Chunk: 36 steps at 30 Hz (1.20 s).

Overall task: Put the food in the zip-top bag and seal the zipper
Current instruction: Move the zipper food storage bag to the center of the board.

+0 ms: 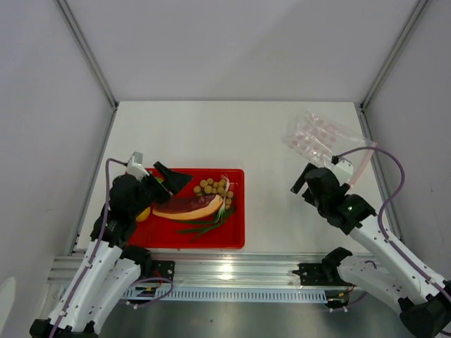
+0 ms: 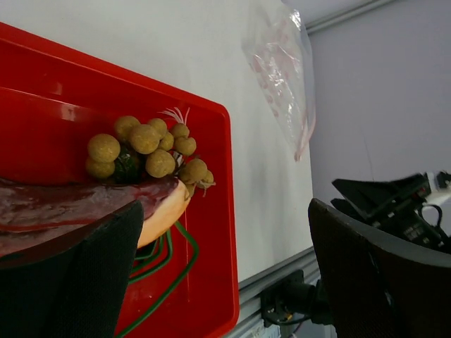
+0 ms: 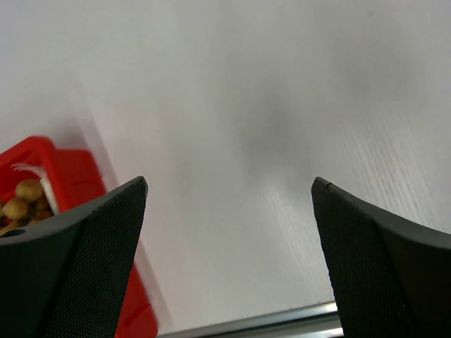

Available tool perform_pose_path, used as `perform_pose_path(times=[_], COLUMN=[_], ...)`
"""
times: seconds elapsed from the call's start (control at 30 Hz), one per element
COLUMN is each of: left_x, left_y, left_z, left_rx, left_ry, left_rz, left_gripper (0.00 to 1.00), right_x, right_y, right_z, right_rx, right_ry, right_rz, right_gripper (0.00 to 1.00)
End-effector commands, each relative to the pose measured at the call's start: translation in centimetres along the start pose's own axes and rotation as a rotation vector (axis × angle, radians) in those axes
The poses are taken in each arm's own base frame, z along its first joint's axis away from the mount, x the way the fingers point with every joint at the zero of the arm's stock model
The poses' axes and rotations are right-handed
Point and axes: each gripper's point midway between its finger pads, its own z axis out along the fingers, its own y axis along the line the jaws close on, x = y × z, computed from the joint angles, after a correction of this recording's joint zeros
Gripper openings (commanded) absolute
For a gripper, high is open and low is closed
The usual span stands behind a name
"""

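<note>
The food lies in a red tray [image 1: 238, 211]: a brown-red meat slab [image 1: 189, 205], a cluster of tan balls [image 1: 215, 187], green stalks [image 1: 209, 224] and a yellow-orange ball [image 1: 144, 214] at the tray's left edge. My left gripper [image 1: 165, 184] hangs open over the tray's left part, above the meat's end. In the left wrist view the gripper [image 2: 224, 208] is wide apart, with the meat [image 2: 77, 204] and the balls [image 2: 144, 148] beyond it. The zip-top bag [image 1: 317, 135] lies flat at the back right; its pinkish zipper [image 2: 307, 123] runs along one edge. My right gripper [image 1: 301, 182] is open and empty, just in front of the bag.
Grey walls with metal posts close in the white table [image 1: 268, 141] on three sides. An aluminium rail [image 1: 232, 271] carrying both arm bases runs along the near edge. In the right wrist view the gripper [image 3: 229, 183] faces bare table, with the tray's corner [image 3: 70, 176] at left.
</note>
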Motion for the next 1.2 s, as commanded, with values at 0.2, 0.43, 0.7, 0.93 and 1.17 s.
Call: perform_pose_path(times=[0.2,0.43,0.7,0.93,1.17], left_x=[-1.1,-2.3,-2.6,-1.5,-1.2], left_y=[-2.5,-3.5,-3.6,-3.0,-3.2], left_z=[-2.0,-1.5,-0.8,0.5,0.6], left_rx=[0.200,0.199,0.188,0.157,0.181], left_ry=[-0.119,-0.131,-0.120,-0.018,-0.002], left_rz=[0.057,0.095,0.173,0.209,0.242], left_gripper=[1.00,0.99,1.00,1.00,0.99], right_x=[-8.9,-15.3,-16.3,-16.7,-16.6], right_y=[0.7,-0.7,1.9,1.1,-7.0], right_z=[3.1,7.9,19.2,25.0,23.4], right_rx=[-0.019,0.148,0.305,0.355,0.475], right_ry=[-0.082,-0.142,-0.052,0.052,0.023], right_rz=[0.036,-0.120,-0.158,0.044,0.064], right_gripper=[0.99,0.99,0.99,0.99,1.00])
